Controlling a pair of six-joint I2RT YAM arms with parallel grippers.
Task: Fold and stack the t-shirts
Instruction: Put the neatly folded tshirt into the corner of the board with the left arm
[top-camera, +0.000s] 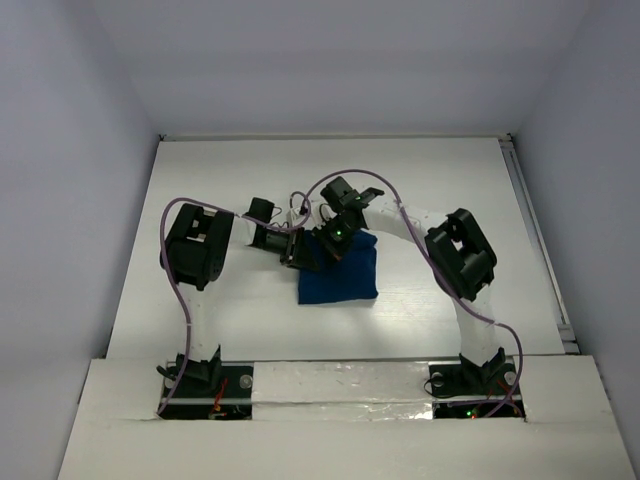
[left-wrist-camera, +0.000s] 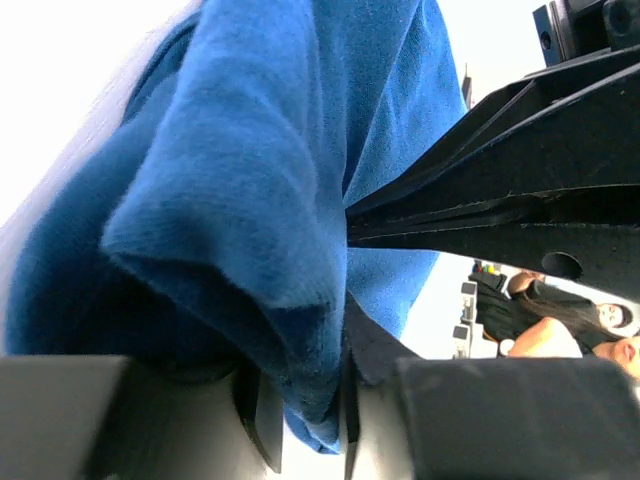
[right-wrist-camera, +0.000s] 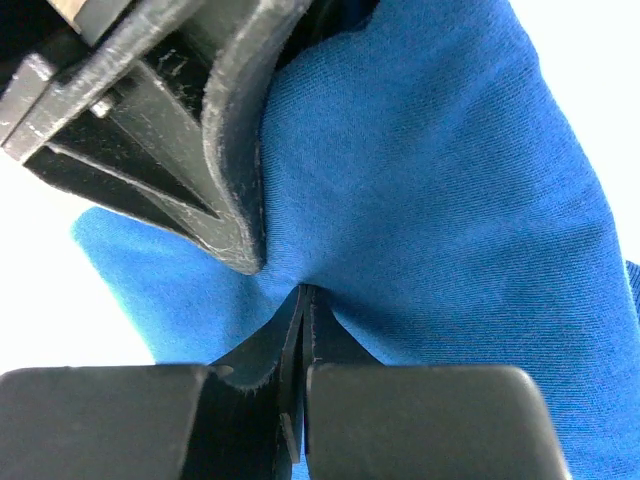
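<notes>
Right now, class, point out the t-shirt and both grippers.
t-shirt (top-camera: 340, 280), top external view, flat middle.
left gripper (left-wrist-camera: 305, 395), left wrist view, between fingertips.
right gripper (right-wrist-camera: 303, 300), right wrist view, between fingertips.

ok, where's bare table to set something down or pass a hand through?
Free: far strip of table along the back wall; near strip between shirt and base rail; right side past the right arm. Crowded: centre, where left hand and right hand pinch the shirt's far-left corner.

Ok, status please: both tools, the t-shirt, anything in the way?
Left tool shut on dark blue soft fabric t-shirt. Right tool shut on it too, beside left tool. T-shirt folded small on white table. No obstacle seen.
</notes>
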